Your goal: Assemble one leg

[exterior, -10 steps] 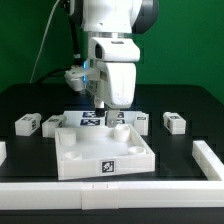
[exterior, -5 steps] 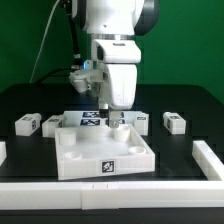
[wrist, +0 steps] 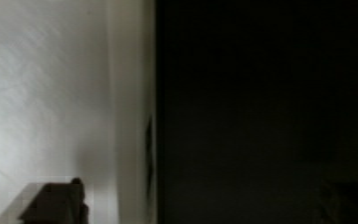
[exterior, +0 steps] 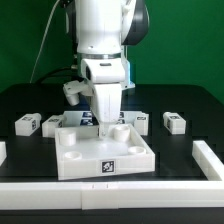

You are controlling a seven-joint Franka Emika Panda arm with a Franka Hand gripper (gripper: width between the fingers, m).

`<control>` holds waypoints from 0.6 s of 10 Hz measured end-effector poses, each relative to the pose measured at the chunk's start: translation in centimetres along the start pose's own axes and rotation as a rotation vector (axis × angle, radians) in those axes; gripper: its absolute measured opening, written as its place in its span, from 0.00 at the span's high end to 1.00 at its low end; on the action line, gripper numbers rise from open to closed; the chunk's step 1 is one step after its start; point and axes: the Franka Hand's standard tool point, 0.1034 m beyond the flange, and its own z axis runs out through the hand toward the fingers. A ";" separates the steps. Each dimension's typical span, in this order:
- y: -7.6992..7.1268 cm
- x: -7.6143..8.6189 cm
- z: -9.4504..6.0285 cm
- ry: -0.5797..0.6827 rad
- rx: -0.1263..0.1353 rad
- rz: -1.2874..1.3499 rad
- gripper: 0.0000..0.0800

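Gripper (exterior: 106,117) low, white panel (exterior: 80,160) directly beneath; jaw spacing not discernible. Risk: an off-line descent jams it on the panel rim, nudging the panel; nearest leg (exterior: 140,120) off to the right, beyond the panel's corner.

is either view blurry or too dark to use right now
Exterior view: evenly lit and fairly sharp, the white panel bright without glare, soft shadows in its recesses. Wrist view: close and blurred, half pale surface, half near-black; the end effector fingertips are only dim shapes at the frame's edge.
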 end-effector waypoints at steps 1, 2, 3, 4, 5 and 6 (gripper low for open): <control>0.2 -0.1 0.2 0.000 0.000 0.000 0.19; 0.4 -0.1 0.1 -0.001 -0.003 0.008 0.19; 0.6 -0.1 0.0 -0.002 -0.007 0.009 0.36; 0.6 -0.1 0.0 -0.002 -0.005 0.010 0.36; 0.5 -0.1 0.0 -0.002 -0.005 0.010 0.55; 0.5 -0.1 0.0 -0.002 -0.005 0.010 0.73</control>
